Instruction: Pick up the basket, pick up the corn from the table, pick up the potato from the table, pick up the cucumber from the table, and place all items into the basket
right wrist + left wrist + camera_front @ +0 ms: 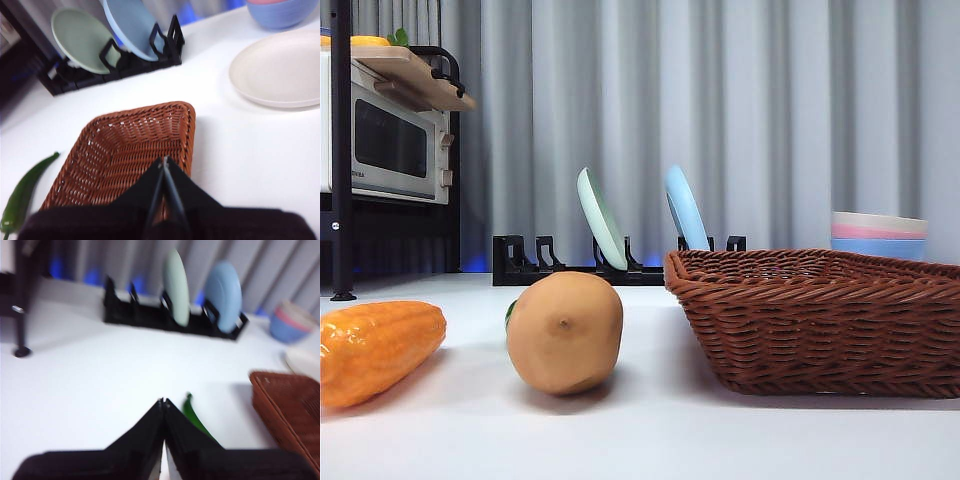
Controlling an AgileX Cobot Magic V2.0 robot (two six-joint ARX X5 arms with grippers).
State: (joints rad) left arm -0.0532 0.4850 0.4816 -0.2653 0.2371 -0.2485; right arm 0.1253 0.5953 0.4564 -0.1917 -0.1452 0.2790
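The reddish-brown wicker basket point(820, 320) stands empty on the white table point(650, 430) at the right. The orange corn point(375, 350) lies at the far left and the tan potato point(565, 332) in the middle. A slim green cucumber point(510, 312) peeks out behind the potato; it also shows in the right wrist view point(22, 195) beside the basket point(125, 150). My right gripper point(164, 160) is shut and empty, held high, short of the basket. My left gripper point(163, 401) is shut and empty above the table, well short of the cucumber point(195, 417), with the basket point(290, 410) to one side. Neither gripper shows in the front view.
A black dish rack point(570, 268) with a green plate point(600, 218) and a blue plate point(686, 208) stands at the back. A microwave point(390, 150) sits on a shelf at back left. Stacked bowls point(878, 236) and a cream plate point(280, 70) lie behind the basket.
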